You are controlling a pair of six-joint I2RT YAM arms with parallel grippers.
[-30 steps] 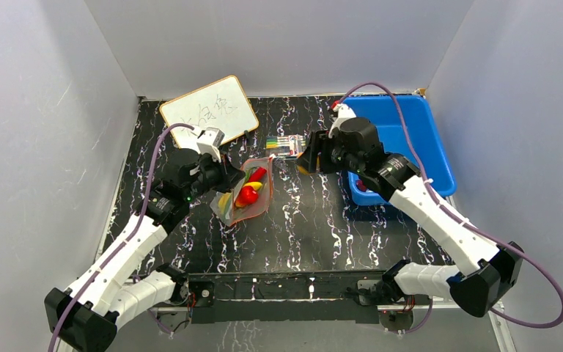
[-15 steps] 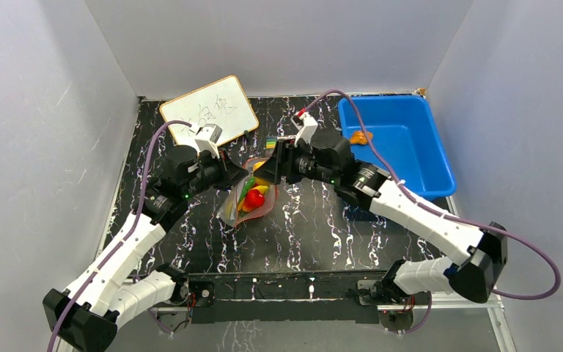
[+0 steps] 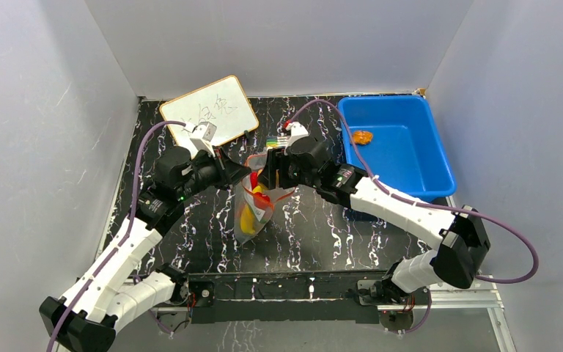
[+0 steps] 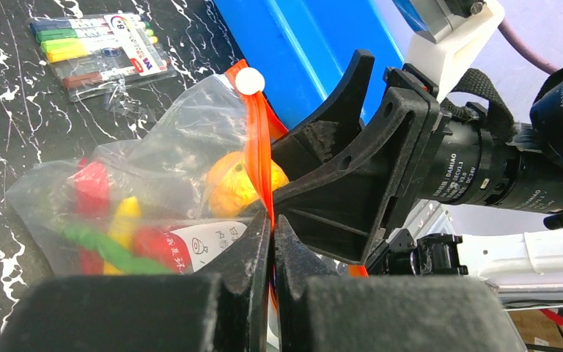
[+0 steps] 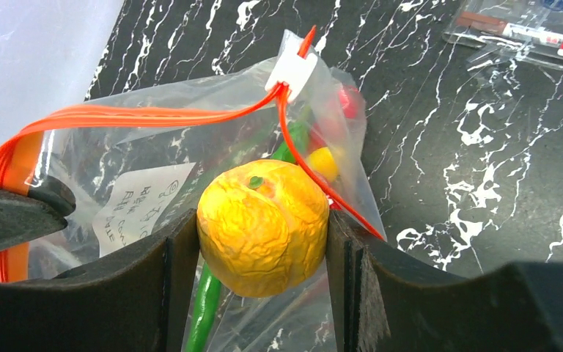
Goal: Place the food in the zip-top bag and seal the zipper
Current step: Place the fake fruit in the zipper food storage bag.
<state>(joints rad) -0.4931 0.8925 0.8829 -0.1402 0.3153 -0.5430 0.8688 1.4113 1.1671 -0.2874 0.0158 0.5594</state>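
- At the table's centre, just beyond the arm bases, the zip-top bag (image 3: 253,216) hangs upright with its bottom toward 6 o'clock. Red, yellow and green food (image 4: 124,220) lies inside it.
- The left gripper (image 4: 272,224) reaches in from 9 o'clock. Its jaws are pinched tight on the zipper (image 4: 262,147) at the bag's mouth.
- The right gripper (image 5: 262,231) reaches in from 3 o'clock and clamps the orange fruit (image 5: 264,205) between its fingers at the open mouth. The zipper runs just above and beside the fruit.
- A pack of markers (image 4: 95,48) lies flat at 12 o'clock, near the bag.
- A whiteboard (image 3: 209,110) lies at 11 o'clock by the far edge.
- A blue tub (image 3: 410,161) stands at 2 o'clock, with an orange piece (image 3: 363,136) in its far-left part.
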